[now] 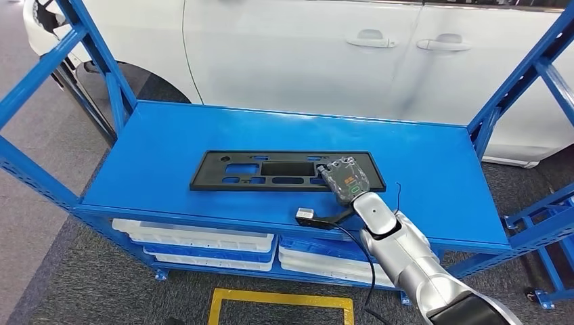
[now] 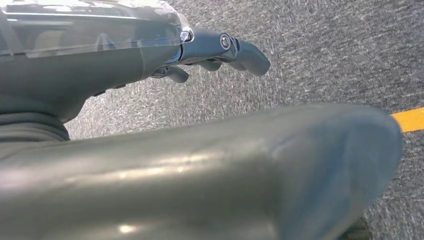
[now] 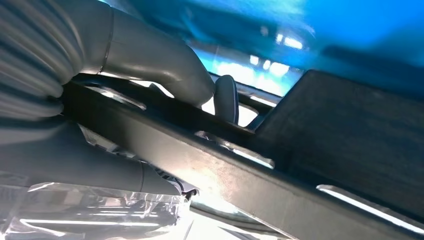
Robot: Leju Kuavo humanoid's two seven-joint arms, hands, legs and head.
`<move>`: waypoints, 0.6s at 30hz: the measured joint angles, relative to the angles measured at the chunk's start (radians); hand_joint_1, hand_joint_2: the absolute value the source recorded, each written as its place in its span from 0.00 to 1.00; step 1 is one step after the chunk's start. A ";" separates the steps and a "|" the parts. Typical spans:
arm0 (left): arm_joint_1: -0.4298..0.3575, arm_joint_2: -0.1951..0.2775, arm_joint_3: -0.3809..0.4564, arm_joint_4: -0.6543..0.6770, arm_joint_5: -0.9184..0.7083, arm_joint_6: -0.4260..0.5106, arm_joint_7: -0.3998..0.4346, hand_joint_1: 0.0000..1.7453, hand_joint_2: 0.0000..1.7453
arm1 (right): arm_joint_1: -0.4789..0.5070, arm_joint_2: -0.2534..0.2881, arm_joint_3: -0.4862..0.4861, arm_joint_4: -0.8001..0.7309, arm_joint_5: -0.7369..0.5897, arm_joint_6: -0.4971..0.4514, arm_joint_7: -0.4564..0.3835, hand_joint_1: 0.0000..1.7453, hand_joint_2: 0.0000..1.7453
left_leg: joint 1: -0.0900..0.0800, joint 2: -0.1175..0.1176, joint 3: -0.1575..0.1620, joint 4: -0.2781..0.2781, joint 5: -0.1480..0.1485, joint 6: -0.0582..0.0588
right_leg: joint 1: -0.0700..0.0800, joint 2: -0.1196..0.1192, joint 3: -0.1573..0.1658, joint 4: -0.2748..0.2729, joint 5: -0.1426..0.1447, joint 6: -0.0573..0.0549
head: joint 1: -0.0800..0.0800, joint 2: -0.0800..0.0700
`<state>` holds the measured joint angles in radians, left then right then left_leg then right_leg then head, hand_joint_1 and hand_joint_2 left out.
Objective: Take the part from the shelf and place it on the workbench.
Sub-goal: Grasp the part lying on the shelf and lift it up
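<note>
Clearly, white car (image 1: 298,54) stood behind blue shelf (image 1: 169,135). Flat black plastic part (image 1: 271,170) lay on shelf top, slots cut through it. Right hand (image 1: 346,177) gripped part's right end, thumb (image 3: 165,60) under, fingers above rim. Left hand (image 2: 220,47) hung over floor, fingers loosely apart, holding nothing. Part judged light, stiff, long; one-end hold likely to tip it.

Grey speckled carpet floor (image 1: 81,284) bears a yellow painted rectangle outline (image 1: 281,298). White car body with door handles (image 1: 304,54) stands behind.
</note>
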<state>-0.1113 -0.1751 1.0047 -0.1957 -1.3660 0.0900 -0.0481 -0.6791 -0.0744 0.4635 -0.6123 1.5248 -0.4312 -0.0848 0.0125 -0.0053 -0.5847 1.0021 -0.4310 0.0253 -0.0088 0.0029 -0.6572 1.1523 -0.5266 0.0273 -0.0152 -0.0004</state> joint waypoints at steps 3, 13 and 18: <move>0.001 0.000 0.000 0.000 0.002 0.000 0.000 0.00 0.00 | 0.003 0.000 0.003 0.006 -0.002 0.002 -0.003 1.00 1.00 | -0.001 0.000 0.000 0.002 -0.001 0.002 | -0.003 0.000 -0.075 0.152 -0.045 0.005 | 0.000 0.000; 0.001 0.000 0.002 0.000 0.003 0.000 0.000 0.00 0.00 | -0.014 0.008 0.006 0.014 -0.054 0.019 -0.057 1.00 1.00 | -0.006 -0.003 -0.005 0.030 -0.031 -0.034 | 0.000 0.000 0.058 -0.146 0.092 -0.036 | 0.000 0.000; 0.003 0.000 0.002 0.000 0.004 0.000 0.000 0.00 0.00 | -0.015 0.015 0.001 0.017 -0.126 0.039 -0.110 1.00 1.00 | -0.001 -0.001 -0.131 0.300 -0.147 -0.047 | 0.000 -0.001 0.062 -0.149 0.093 -0.049 | 0.000 0.000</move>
<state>-0.1083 -0.1750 1.0067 -0.1957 -1.3624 0.0898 -0.0482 -0.6943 -0.0591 0.4642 -0.5950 1.3991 -0.3925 -0.1952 0.0111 -0.0062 -0.7155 1.3020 -0.5776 -0.0220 -0.0086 0.0017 -0.5954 1.0034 -0.4341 -0.0216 -0.0153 -0.0004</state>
